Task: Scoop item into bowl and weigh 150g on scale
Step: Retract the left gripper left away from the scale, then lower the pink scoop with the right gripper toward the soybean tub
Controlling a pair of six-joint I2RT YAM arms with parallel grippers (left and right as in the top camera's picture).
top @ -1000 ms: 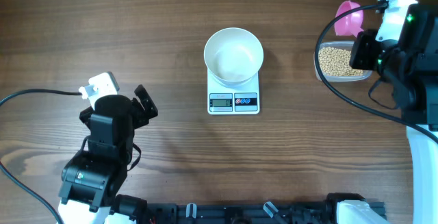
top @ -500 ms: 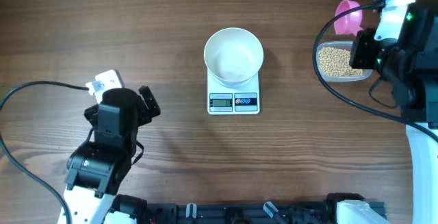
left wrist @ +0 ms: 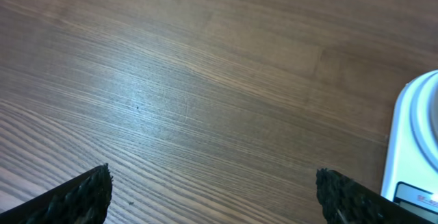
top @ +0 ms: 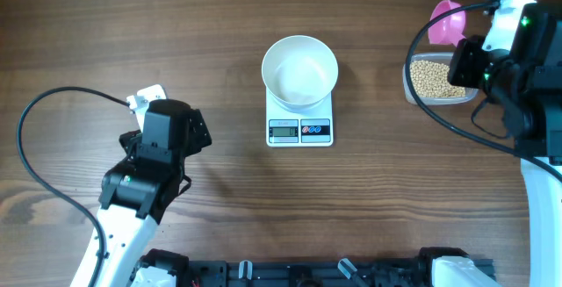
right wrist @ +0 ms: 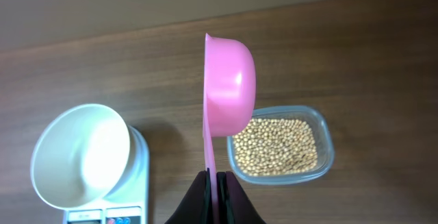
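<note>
The likeliest trouble, to my eye, is in the dig and the carry. The right gripper (right wrist: 213, 180) is pinched fully closed on the thin handle of a pink scoop (right wrist: 229, 90), and a flat handle nipped that narrowly could twist once the cup is pushed into the beans (top: 438, 78). The clear tub (top: 409, 89) holding them sits at the right of the table (top: 132, 24) with nothing steadying it, so a firm shove might slide it instead of filling the scoop. After that comes a trip leftwards to the bowl (top: 299, 70), which sits on the scale (top: 299, 116) in the middle and looks empty; a heaped or tipped scoop would shed beans onto the wood, and a clumsy arrival could nudge the bowl off its platform. Overshooting the weight is a further risk, and I cannot read the display from here. As for pose, the right arm reaches in from the right edge, holding the scoop turned on its edge, apparently empty, above the far side of the tub and clear of the beans. The left gripper (left wrist: 212, 175) has its jaws spread wide on nothing, well above bare wood left of the scale, well apart from the tub.
</note>
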